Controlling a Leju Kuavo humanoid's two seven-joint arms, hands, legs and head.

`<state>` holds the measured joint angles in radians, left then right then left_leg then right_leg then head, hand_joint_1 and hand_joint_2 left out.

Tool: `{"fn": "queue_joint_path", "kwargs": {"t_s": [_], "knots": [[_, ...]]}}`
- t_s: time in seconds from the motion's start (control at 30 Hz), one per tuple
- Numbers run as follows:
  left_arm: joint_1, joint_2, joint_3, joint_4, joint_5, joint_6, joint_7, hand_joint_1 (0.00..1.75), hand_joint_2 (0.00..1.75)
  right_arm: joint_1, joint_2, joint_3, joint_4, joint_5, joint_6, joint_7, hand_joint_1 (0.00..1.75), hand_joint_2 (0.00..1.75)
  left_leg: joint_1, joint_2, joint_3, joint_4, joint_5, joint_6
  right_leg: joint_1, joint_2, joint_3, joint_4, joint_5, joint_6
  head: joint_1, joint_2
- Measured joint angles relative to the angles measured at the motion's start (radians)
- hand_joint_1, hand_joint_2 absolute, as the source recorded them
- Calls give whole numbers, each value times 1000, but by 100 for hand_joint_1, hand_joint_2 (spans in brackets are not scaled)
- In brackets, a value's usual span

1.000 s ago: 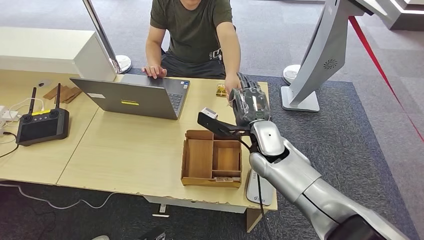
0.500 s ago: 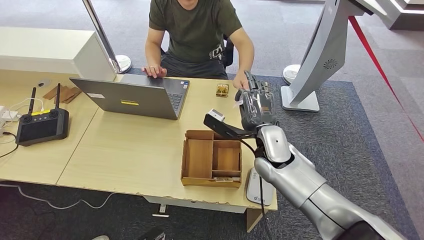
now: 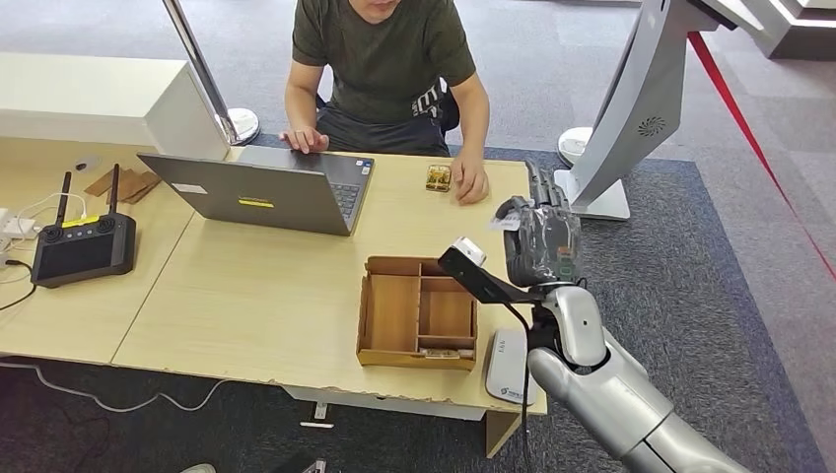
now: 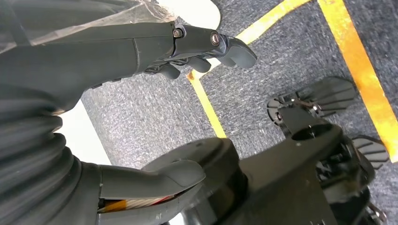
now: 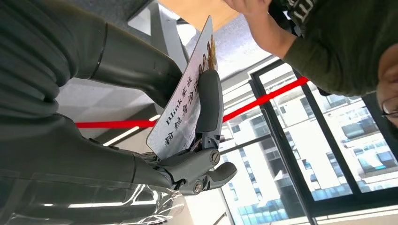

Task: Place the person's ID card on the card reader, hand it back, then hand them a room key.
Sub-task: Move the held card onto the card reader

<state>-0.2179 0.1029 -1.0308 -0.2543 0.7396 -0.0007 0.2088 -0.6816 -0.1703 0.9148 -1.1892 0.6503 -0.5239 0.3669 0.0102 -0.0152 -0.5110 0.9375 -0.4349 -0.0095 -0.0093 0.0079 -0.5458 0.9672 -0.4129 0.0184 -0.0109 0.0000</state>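
My right hand (image 3: 538,236) is raised over the table's right edge, beyond the wooden box. It pinches the person's ID card (image 5: 180,112), a white card with printed text and a photo, between thumb and fingers; a white corner of the card (image 3: 507,222) shows by the thumb. The white card reader (image 3: 507,366) lies flat at the table's front right corner, below my forearm. The person's hand (image 3: 470,185) rests on the table, apart from mine. My left hand (image 4: 117,51) hangs by my side, fingers apart, holding nothing.
A wooden compartment box (image 3: 419,313) sits beside the reader, with cards in its front slot. A laptop (image 3: 264,191) stands before the seated person (image 3: 384,59). A small gold object (image 3: 438,177) lies near their hand. A black controller (image 3: 84,244) is at the left.
My right hand has drawn back from the person toward me and to the right, carrying the ID card. The person's hand let go and settled on the table.
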Motion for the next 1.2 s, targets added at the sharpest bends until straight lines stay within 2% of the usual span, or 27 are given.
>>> {"fn": "queue_joint_path", "kwargs": {"t_s": [0.33,0.57,0.77,1.2], "knots": [[14,7,10,1,-9,18,-3,0,175,220,-80,-150,-161,42,8,36,175,175,0,1,0,0,0,0,0,0,0,0,0,0,0,0],[14,8,20,0,-23,21,9,0,175,375,-108,-263,-202,-14,30,14,175,175,0,0,-1,0,0,0,0,0,0,0,0,0,0,0],[12,8,25,0,-26,21,11,0,175,411,-107,-305,-185,-47,40,-8,175,175,0,0,0,0,0,0,0,0,0,0,0,0,0,0],[10,8,33,0,-28,21,14,0,175,413,-76,-326,-129,-66,79,-40,175,175,0,0,-1,0,0,0,0,0,0,0,0,0,0,0]]}}
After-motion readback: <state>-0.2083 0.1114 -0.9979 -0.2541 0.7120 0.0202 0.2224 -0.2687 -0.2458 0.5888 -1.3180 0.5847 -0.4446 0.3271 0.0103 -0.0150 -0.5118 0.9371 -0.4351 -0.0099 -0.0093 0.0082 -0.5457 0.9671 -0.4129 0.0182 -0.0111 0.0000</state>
